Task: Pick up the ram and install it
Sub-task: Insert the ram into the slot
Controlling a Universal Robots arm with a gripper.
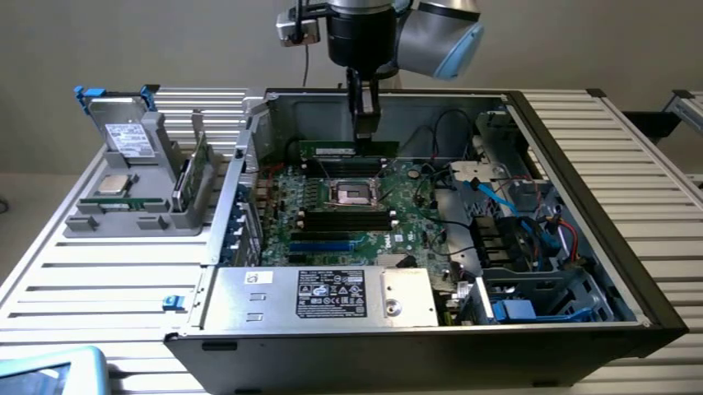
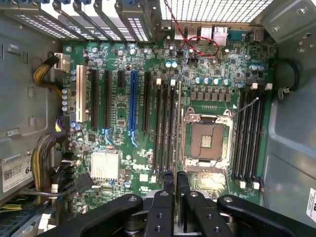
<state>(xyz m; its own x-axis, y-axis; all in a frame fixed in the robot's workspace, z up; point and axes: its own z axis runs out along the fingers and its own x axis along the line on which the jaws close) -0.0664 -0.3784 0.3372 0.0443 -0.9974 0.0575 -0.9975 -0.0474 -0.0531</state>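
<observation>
Step in hand was judged to be the installing, the pick-up being done. The ram (image 1: 335,150) was found clamped between the nearly closed fingers of the gripper (image 1: 365,132). It was held level inside the case (image 1: 318,111), close to the wall beneath the arm. In the wrist view the stick was seen edge-on, running beside the memory slots (image 2: 165,128), between them and the processor socket (image 2: 205,140) (whether it touched the motherboard (image 2: 118,98) could not be told). The next move was judged to call for exact alignment with one slot and squarely applied pressure.
</observation>
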